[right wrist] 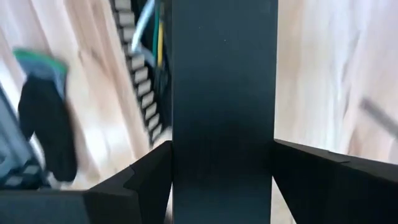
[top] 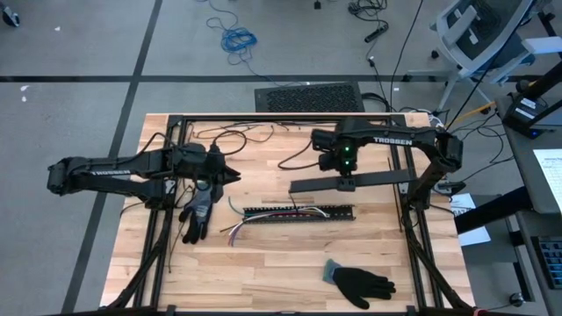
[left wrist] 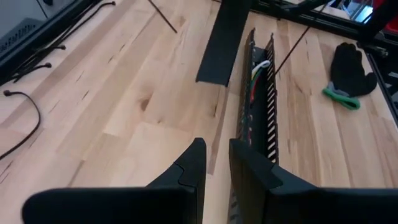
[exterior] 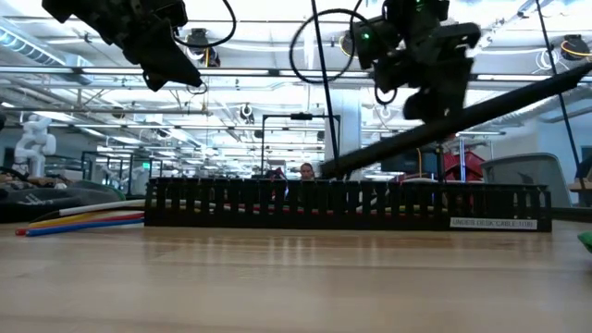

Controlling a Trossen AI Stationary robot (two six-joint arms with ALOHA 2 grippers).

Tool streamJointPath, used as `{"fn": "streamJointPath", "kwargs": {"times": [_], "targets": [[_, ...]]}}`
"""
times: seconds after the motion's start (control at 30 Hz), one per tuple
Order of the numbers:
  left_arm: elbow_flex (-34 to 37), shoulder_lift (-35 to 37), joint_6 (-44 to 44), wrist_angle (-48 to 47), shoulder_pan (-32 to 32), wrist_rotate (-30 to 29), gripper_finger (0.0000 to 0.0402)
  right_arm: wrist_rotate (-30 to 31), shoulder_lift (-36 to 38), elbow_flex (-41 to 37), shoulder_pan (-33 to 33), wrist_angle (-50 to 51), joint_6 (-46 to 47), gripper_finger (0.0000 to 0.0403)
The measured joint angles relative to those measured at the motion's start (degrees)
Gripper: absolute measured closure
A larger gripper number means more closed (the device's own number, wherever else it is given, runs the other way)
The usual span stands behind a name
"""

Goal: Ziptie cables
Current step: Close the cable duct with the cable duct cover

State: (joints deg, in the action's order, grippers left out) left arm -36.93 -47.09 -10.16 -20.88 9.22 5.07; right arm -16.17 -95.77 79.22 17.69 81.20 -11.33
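Note:
The cables (top: 235, 230) lie in a black slotted duct (top: 299, 212) mid-table, their coloured ends sticking out of its left end (exterior: 83, 220). A long flat black strip (top: 386, 179) hangs above and just behind the duct, with my right gripper (top: 347, 180) shut on it. My left gripper (top: 235, 175) hovers over the table left of the duct. Its fingers (left wrist: 193, 165) stand a narrow gap apart with nothing between them. My right gripper pinches the black strip across its width, one finger on each long edge (right wrist: 180, 137), about midway along its length. The fingers come from above, pointing down, and lie across the strip. The strip is lifted clear of the table and slants in the low view (exterior: 462, 116).
A grey-and-black glove (top: 198, 211) lies below my left gripper, and a black glove with a green cuff (top: 360, 283) lies near the front edge. Thin black strands (top: 237, 136) lie along the far side. Black frame rails (top: 167, 189) run along both table sides.

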Motion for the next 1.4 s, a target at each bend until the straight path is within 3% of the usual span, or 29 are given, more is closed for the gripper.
{"fn": "streamJointPath", "kwargs": {"times": [0.2, 0.37, 0.57, 0.77, 1.0, 1.13, 1.4], "targets": [[0.0, 0.0, -2.7, 3.2, -0.2, -0.3, 0.0336, -0.2, 0.0, 0.7, 0.4, -7.7, 0.8, 0.0176], [0.0, -3.4, -0.5, 10.9, -4.2, -0.7, 0.0336, 1.6, 0.0, 3.0, 2.7, -10.4, 0.8, 0.0176], [-0.4, -13.9, 3.6, 9.7, -10.5, -2.2, 0.0336, 4.1, 0.0, 7.7, 8.2, -12.9, -0.6, 0.0176], [-1.3, -25.0, 3.3, 9.6, -12.3, -5.3, 0.0336, 4.1, 0.0, 14.2, 13.5, -14.7, -1.9, 0.0176], [-3.9, -29.9, 3.3, 9.8, -12.4, -2.4, 0.0333, 3.9, 0.0, 20.1, 17.0, -14.5, -3.3, 0.0176], [-4.7, -30.2, 1.5, 9.6, -12.9, -0.2, 0.0313, 3.9, 0.0, 22.1, 18.0, -14.1, -4.8, 0.0176], [-4.8, -33.6, 1.5, 8.2, -13.1, -5.4, 0.0248, 3.9, 0.0, 22.4, 18.4, -13.6, -7.5, 0.0176]]}}
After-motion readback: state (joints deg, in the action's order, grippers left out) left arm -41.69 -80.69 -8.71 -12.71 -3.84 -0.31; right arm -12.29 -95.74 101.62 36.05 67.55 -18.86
